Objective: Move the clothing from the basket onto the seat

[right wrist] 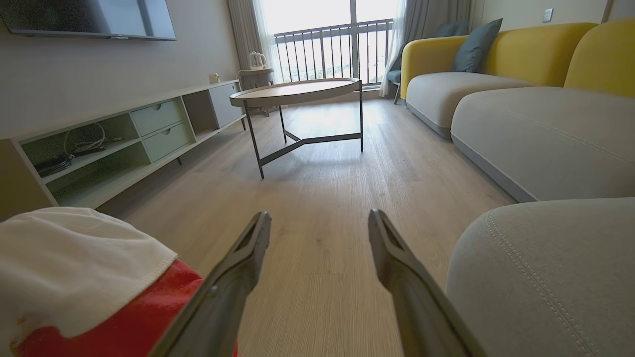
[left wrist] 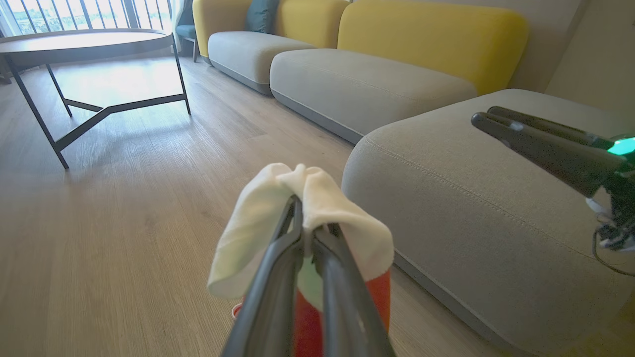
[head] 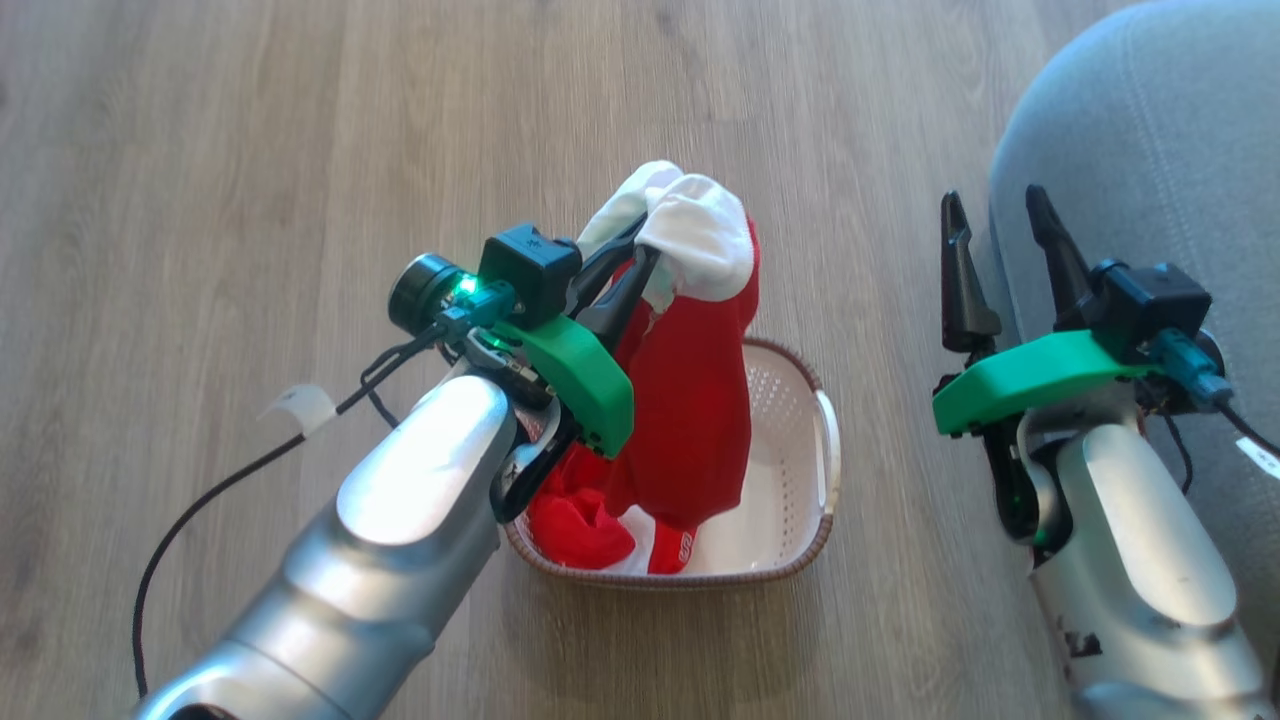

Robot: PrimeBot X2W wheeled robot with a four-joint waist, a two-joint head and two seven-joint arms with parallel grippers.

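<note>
My left gripper (head: 645, 235) is shut on the white top part of a red and white piece of clothing (head: 690, 400), which hangs from it down into the basket (head: 800, 440). In the left wrist view the white cloth (left wrist: 258, 218) drapes over the closed fingertips. More red clothing (head: 575, 525) lies bunched at the basket's near left. My right gripper (head: 995, 215) stands open and empty to the right of the basket, at the edge of the grey seat (head: 1160, 150). The seat (left wrist: 476, 208) lies to the right in the left wrist view, with the right gripper's dark fingers (left wrist: 536, 144) over it.
Wooden floor (head: 250, 150) surrounds the basket. A round coffee table (right wrist: 297, 91) on thin dark legs stands ahead, a low TV cabinet (right wrist: 114, 144) runs along the left wall, and further grey sofa cushions (right wrist: 536, 134) with yellow backs line the right side. A black cable (head: 200, 500) trails from my left arm.
</note>
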